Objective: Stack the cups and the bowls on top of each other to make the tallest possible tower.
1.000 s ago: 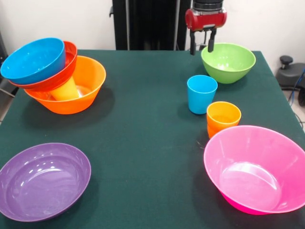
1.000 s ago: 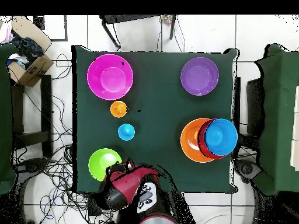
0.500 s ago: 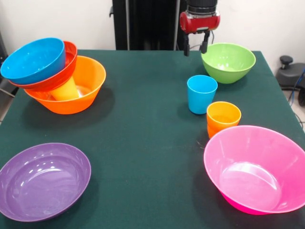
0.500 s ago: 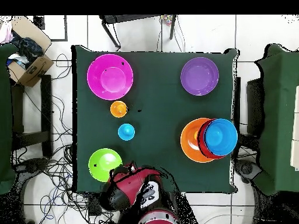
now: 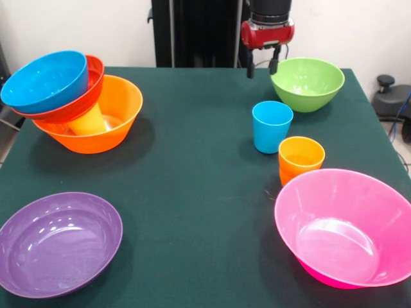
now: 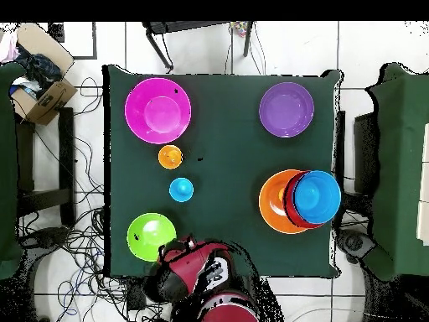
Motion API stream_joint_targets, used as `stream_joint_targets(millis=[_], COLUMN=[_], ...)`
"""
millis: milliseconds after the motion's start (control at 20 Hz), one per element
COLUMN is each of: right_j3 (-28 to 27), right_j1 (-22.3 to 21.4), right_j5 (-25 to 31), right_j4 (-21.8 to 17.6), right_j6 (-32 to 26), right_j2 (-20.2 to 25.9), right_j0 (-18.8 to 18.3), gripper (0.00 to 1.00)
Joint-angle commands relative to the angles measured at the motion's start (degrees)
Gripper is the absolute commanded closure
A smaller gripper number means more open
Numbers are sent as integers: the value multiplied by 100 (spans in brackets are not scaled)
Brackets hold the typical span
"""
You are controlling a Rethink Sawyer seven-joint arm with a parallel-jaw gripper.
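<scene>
1. The gripper (image 5: 262, 67) is hanging with its two dark fingers spread apart and pinching nothing; it is hovering just beside the green bowl (image 5: 307, 83), on the side away from the table's edge, and is not touching it
2. The green bowl is sitting upright on the dark green table (image 5: 192, 160); nothing is lying in it
3. The blue cup (image 5: 271, 126) is standing upright near the green bowl, toward the camera in the front view; the orange cup (image 5: 300, 159) is standing just beyond it, farther from the green bowl and close to the pink bowl (image 5: 343, 228)
4. The pink bowl is resting upright well apart from the green bowl, past both cups
5. The tower (image 5: 70, 102) is standing far across the table from the green bowl; its big orange bowl (image 5: 119, 112) is carrying a red-orange bowl (image 5: 83, 102) and a blue bowl (image 5: 45, 80), both leaning to one side, with a yellow cup (image 5: 90, 122) showing beneath them
6. The purple bowl (image 5: 58, 242) is lying farthest from the green bowl, at the opposite corner
</scene>
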Motion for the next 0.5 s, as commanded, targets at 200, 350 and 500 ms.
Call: stream_joint_targets(millis=[200,350,500], right_j3=[-457,-410,-424], right_j1=[118,65,80], right_j5=[-260,-225,-230], right_j4=[97,115,130], right_j6=[616,628,635], right_j2=[494,567,578], right_j0=[-68,-103,-89], gripper=[0,0,0])
